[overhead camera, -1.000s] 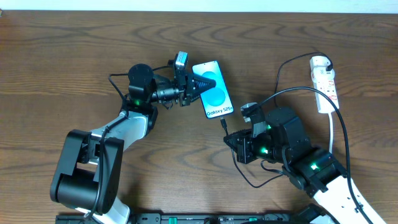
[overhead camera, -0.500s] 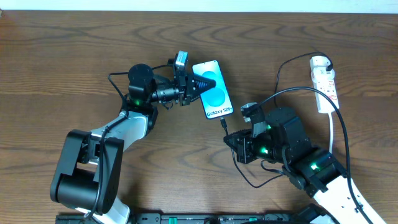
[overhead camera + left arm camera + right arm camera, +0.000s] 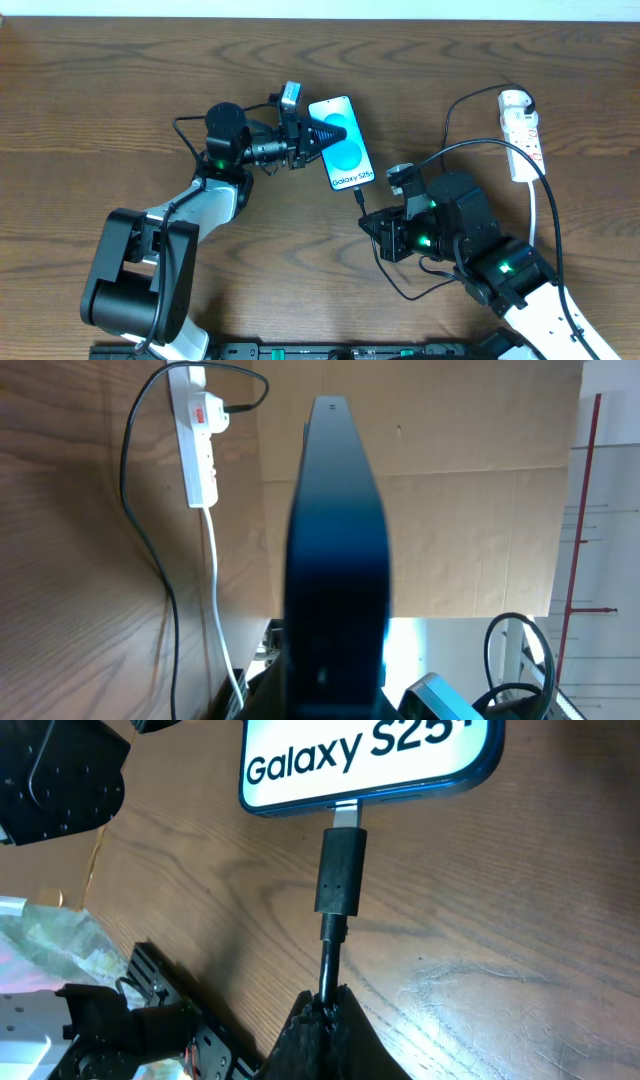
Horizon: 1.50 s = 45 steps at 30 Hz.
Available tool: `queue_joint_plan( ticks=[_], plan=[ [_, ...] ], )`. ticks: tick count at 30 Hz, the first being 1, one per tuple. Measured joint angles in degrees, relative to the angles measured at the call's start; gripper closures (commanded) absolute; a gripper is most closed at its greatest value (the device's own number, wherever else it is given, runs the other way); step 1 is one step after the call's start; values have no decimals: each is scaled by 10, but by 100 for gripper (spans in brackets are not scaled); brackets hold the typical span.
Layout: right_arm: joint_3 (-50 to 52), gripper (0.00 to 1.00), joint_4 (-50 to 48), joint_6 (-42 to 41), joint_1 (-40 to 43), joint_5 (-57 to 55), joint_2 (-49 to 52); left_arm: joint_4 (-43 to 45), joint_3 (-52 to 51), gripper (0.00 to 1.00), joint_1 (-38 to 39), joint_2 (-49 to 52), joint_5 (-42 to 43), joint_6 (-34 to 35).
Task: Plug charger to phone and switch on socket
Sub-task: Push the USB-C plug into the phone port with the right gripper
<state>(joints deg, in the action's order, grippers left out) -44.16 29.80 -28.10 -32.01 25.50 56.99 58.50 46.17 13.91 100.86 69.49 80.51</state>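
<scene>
Overhead: phone (image 3: 350, 160) pinched at its edge by the left gripper (image 3: 322, 133), arm held level above the table.
The charger (image 3: 340, 870) is clamped by the right gripper (image 3: 325, 1008), tip at the phone's port.

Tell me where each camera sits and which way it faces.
Overhead: above the table, looking straight down; both arms, left claw on the phone, right claw on the charger.
Left wrist: on the left arm, looking along its claw past the edge-on phone to the socket.
Right wrist: on the right arm, looking along its claw at the charger's connector at the phone's lower edge.
Shared: overhead and left wrist both show the socket.
</scene>
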Motion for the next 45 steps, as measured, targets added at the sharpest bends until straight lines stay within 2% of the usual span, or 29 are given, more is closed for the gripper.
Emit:
queue_joint_plan(
  ticks=[16,24,45],
  plan=[
    [0,99,-19,1,-1,6,0,0,0,93,0,0,-4,0],
    [0,99,-10,3,-2,-49,8,0,0,93,-4,0,-4,0],
    [6,99,-43,3,-2,-60,28,1,0,93,8,0,21,-44]
  ],
)
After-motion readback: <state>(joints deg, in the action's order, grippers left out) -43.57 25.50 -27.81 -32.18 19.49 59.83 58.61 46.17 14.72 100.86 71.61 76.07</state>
